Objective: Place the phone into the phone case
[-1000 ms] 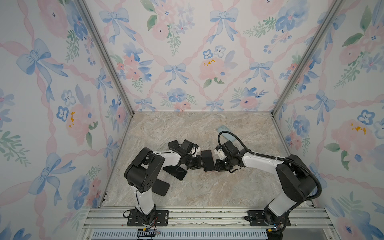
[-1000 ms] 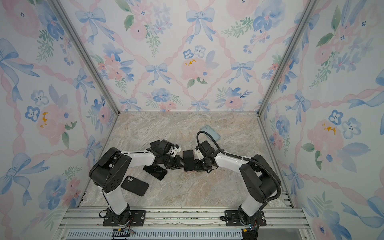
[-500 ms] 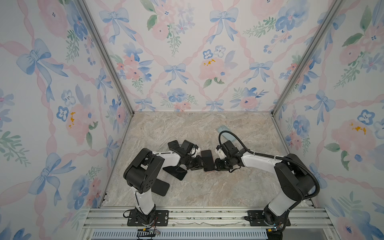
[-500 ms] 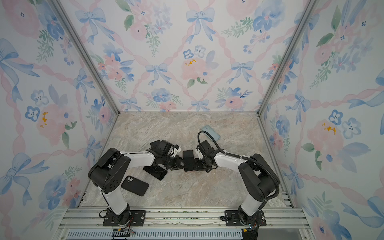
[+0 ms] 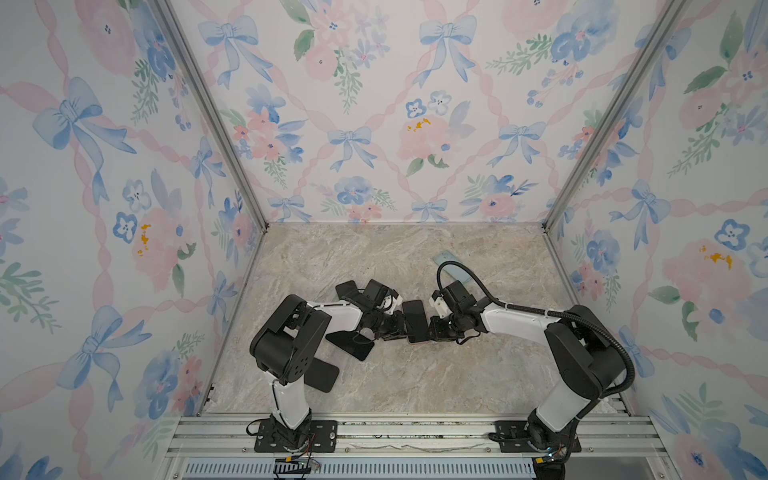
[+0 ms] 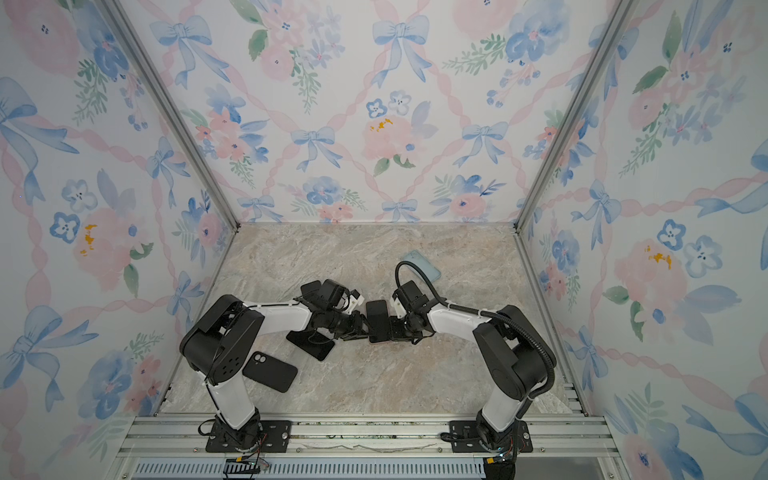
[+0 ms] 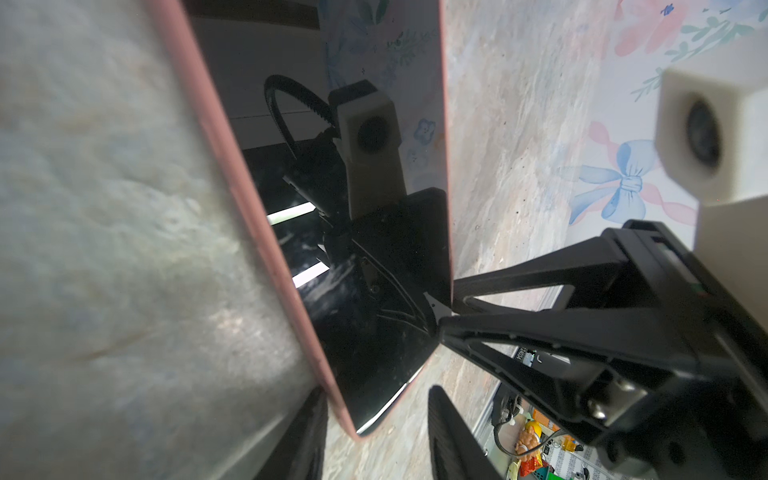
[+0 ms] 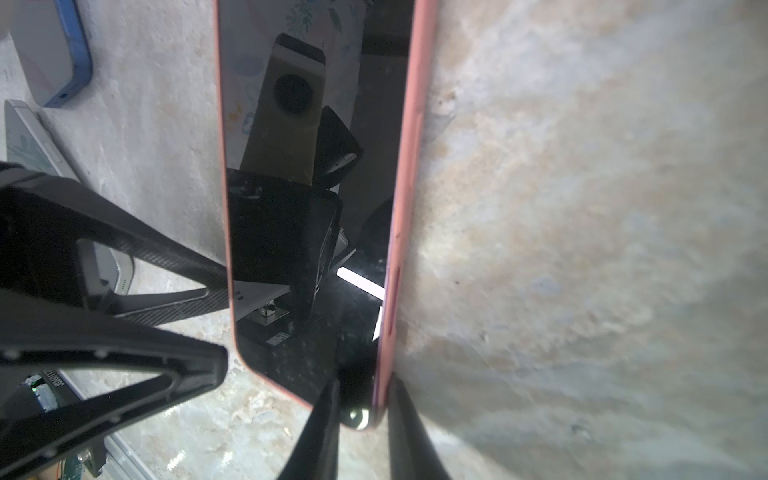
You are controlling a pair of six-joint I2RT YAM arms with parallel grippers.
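Black case (image 6: 270,371): we see it flat on the counter (image 5: 415,374), at the far left beside the left arm and apart from the phone. Its camera hole shows in a top view.
Left end effector (image 5: 399,327): it is at the left edge of the phone. In the left wrist view its jaws stand apart around one corner. One finger (image 7: 309,436) lies at the pink rim and the other stands off the glass, so we read it as not closed.
Phone (image 5: 415,320): dark glass and pink rim, screen up, in the middle of the counter between the two end effectors and outside both cases. We cannot tell if it rests on the counter.
Right end effector (image 8: 363,399): it is at the right edge of the phone, its jaws apart around one corner.
Pale blue case (image 6: 426,266): it lies flat on the counter behind the right arm's wrist, apart from the phone.
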